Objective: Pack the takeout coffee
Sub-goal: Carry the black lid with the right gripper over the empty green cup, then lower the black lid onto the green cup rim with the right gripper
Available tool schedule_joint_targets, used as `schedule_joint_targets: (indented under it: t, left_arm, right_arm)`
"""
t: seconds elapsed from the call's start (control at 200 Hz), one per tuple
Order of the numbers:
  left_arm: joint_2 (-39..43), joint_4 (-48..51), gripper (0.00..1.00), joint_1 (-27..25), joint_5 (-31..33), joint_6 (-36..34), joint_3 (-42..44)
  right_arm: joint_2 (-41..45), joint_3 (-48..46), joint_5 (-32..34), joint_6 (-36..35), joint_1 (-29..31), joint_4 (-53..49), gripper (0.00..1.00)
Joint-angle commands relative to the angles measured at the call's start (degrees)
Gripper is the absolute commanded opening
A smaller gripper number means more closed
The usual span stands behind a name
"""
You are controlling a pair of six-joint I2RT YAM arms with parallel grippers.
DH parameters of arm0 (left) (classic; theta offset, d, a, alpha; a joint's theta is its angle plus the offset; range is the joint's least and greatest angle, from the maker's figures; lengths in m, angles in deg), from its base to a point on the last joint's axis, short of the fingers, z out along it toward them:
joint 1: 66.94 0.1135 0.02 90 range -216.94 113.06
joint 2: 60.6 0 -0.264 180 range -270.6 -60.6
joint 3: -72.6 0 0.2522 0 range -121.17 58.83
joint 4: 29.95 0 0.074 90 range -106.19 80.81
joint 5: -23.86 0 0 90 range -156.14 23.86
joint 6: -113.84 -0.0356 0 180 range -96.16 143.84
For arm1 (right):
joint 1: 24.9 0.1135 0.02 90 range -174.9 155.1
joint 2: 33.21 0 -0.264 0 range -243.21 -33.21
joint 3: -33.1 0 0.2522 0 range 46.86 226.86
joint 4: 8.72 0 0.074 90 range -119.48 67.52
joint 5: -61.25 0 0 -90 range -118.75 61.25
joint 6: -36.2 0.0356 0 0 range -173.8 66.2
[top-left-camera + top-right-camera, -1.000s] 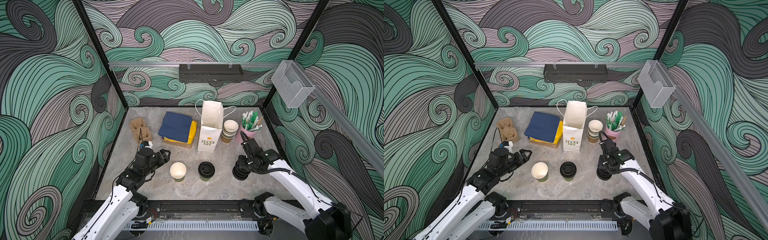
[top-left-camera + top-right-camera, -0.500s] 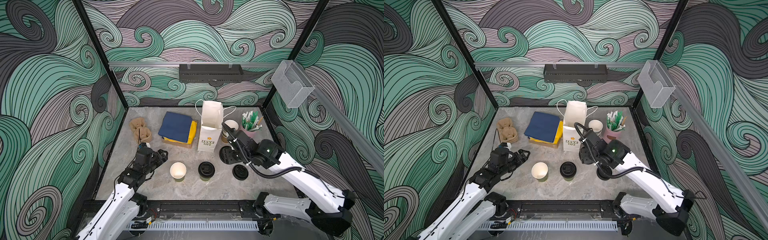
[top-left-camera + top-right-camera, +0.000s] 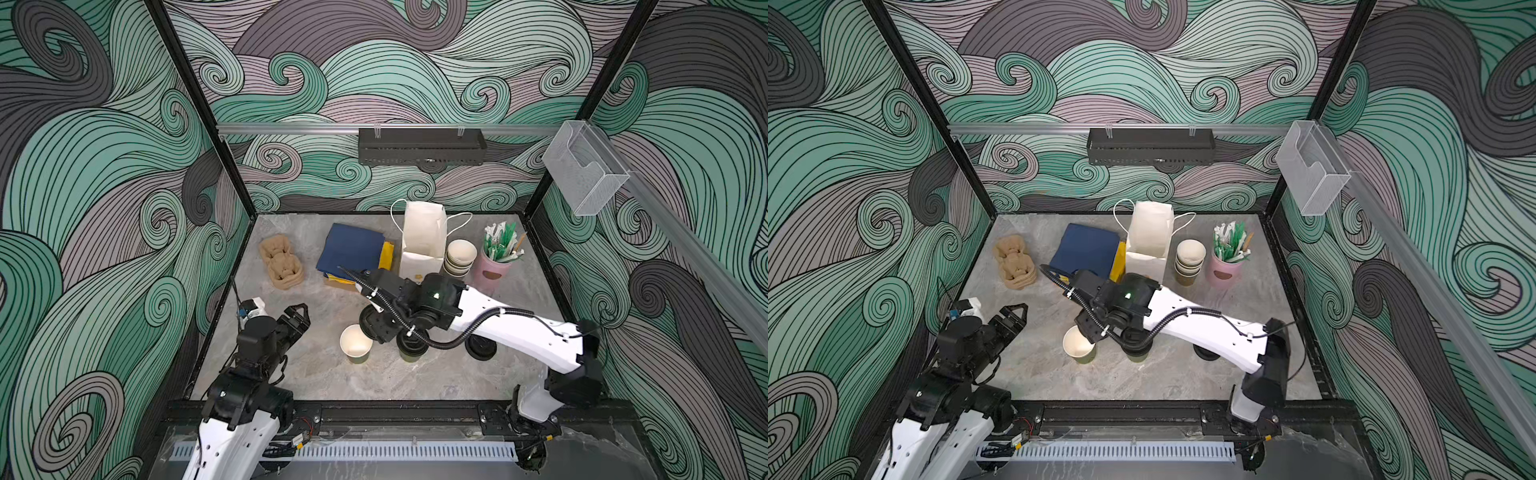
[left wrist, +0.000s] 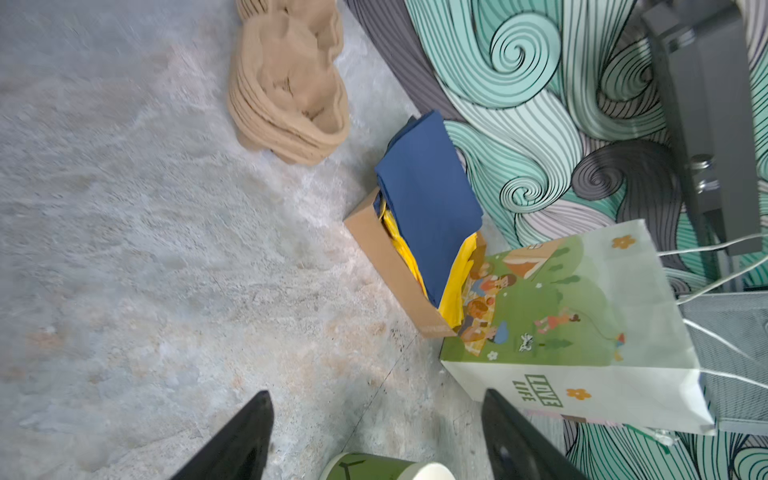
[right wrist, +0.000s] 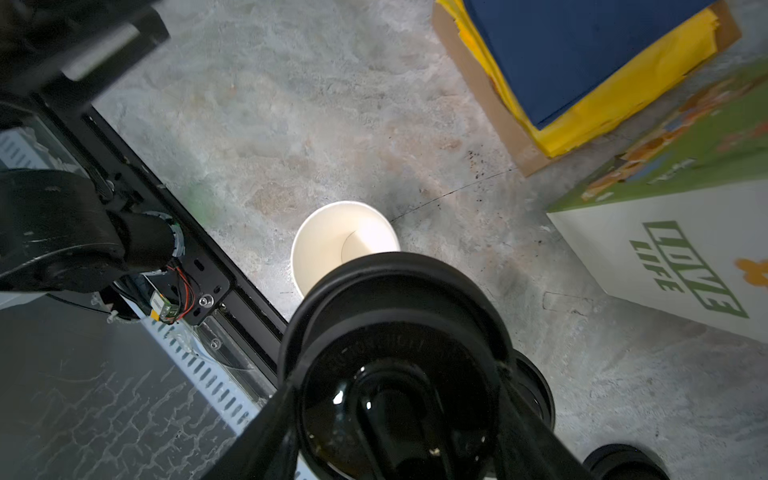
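Near the desk's front-left corner my left gripper point(image 3: 297, 319) waits wide open and empty. By the middle of the front edge stand the open cup point(image 3: 355, 344) and, beside it, the lidded cup point(image 3: 409, 353). My right gripper point(image 5: 397, 386) has swung over from the loose lids point(image 3: 481, 347), clamped on a black lid point(image 5: 395, 291) just above the open cup. I judge capping comes next. The paper bag point(image 3: 424, 245) waits at the back.

Right claw point(image 5: 395, 419) brought a lid point(image 5: 395, 332) to the open cup point(image 5: 338, 245).
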State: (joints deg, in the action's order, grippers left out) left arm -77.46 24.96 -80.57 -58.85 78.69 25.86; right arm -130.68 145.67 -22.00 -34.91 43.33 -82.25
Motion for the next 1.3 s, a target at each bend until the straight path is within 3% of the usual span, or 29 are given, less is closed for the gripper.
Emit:
schedule_joint_targets:
  t: [0.0, 0.425, 1.291]
  left_arm:
    - [1.92, 7.79, 0.81, 0.29, 4.30, -0.55, -1.44]
    - [8.84, 5.69, 0.80, 0.31, -1.36, 8.81, 9.49]
    - [7.93, 5.61, 0.81, 0.29, -0.26, 7.46, 8.47]
  right_arm:
    - [-3.40, 2.20, -1.54, -2.80, 0.59, 0.70, 0.65]
    - [-13.13, 3.94, -4.28, -4.57, 1.53, 4.81, 0.66]
    - [-17.19, 6.05, -3.15, -5.63, 2.70, 0.52, 0.68]
